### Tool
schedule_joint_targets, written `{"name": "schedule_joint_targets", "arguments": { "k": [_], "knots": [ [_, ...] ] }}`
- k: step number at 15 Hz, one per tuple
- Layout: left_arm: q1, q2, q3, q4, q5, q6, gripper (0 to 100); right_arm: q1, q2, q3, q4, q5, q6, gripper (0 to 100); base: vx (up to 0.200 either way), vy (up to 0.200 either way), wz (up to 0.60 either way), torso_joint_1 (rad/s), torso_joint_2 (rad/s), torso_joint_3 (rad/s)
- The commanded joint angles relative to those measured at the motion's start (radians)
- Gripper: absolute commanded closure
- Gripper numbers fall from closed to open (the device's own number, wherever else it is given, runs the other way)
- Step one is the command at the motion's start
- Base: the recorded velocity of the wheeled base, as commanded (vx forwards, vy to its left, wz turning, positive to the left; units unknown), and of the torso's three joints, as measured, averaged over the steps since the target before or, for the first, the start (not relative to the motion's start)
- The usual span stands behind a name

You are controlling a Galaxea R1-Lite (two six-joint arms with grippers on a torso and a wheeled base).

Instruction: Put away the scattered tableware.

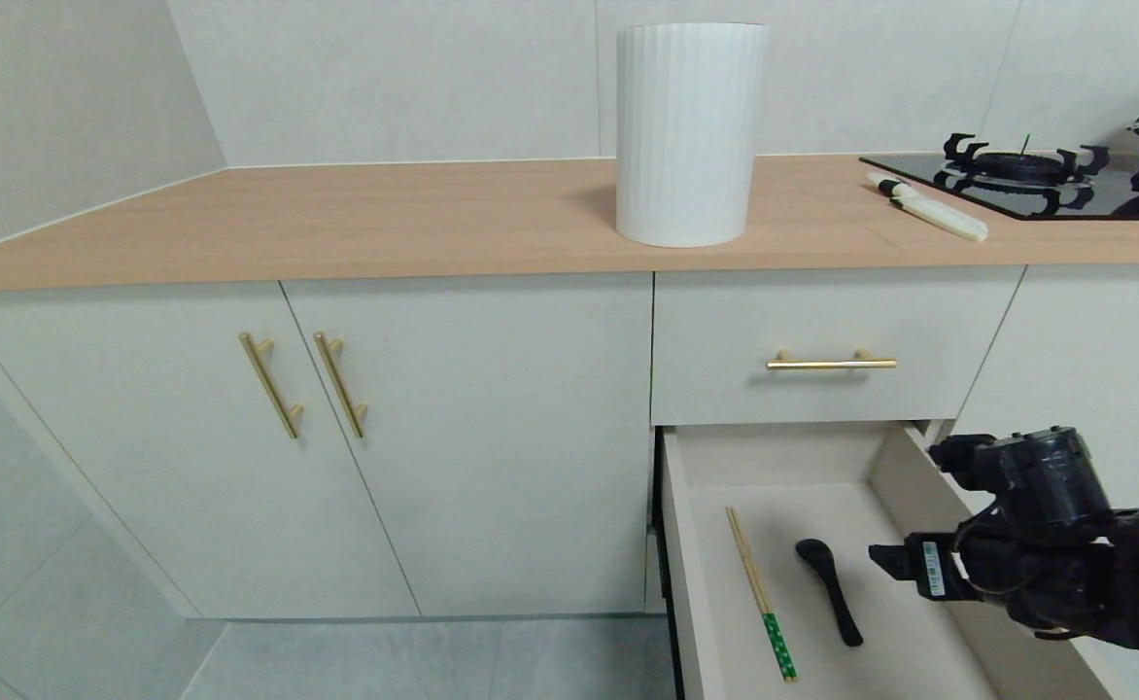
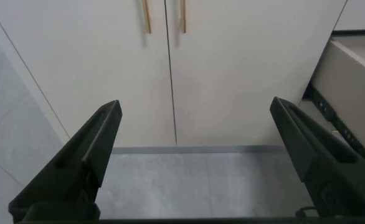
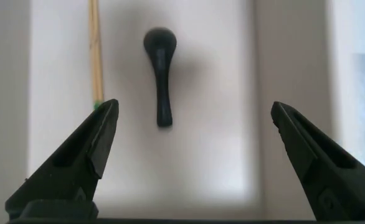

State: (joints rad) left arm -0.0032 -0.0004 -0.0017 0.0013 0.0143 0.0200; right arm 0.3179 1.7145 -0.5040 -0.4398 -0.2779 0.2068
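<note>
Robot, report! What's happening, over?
Left gripper open, empty. Right gripper open above drawer. Chopsticks, spoon inside. Nothing in the way.

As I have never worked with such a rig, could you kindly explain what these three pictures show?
This is a two-armed robot on wheels. The large picture comes from a camera on its head, looking at a kitchen unit; the other two come from cameras on its wrists, looking out between each arm's jaws. On the pale wooden countertop stands a tall white ribbed container; a cream-coloured knife lies beside a black gas hob. Below, the open pale drawer holds a pair of bamboo chopsticks with green ends and a black spoon. The right gripper hangs over that drawer, the left gripper faces the white cupboard doors; both have jaws open and hold nothing.
</note>
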Motion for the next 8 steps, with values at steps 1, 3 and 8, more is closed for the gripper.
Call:
{"name": "schedule_joint_targets", "arguments": {
  "k": [1,3,8],
  "knots": [
    [0.000,0.000,0.000,0.000,0.001,-0.002,0,0.000,-0.205,0.013,0.096,0.025,0.005,0,0.000,0.000,0.00,0.000,0.00,0.000],
    [0.000,0.000,0.000,0.000,0.000,-0.011,0,0.004,-0.286,0.029,0.161,0.029,0.005,0,-0.100,0.000,0.00,-0.001,0.00,0.001],
    [0.000,0.000,0.000,0.000,0.001,-0.014,0,0.073,-0.543,0.030,0.457,0.034,0.005,0,-0.200,0.000,0.00,0.001,0.00,0.000]
  ]
}}
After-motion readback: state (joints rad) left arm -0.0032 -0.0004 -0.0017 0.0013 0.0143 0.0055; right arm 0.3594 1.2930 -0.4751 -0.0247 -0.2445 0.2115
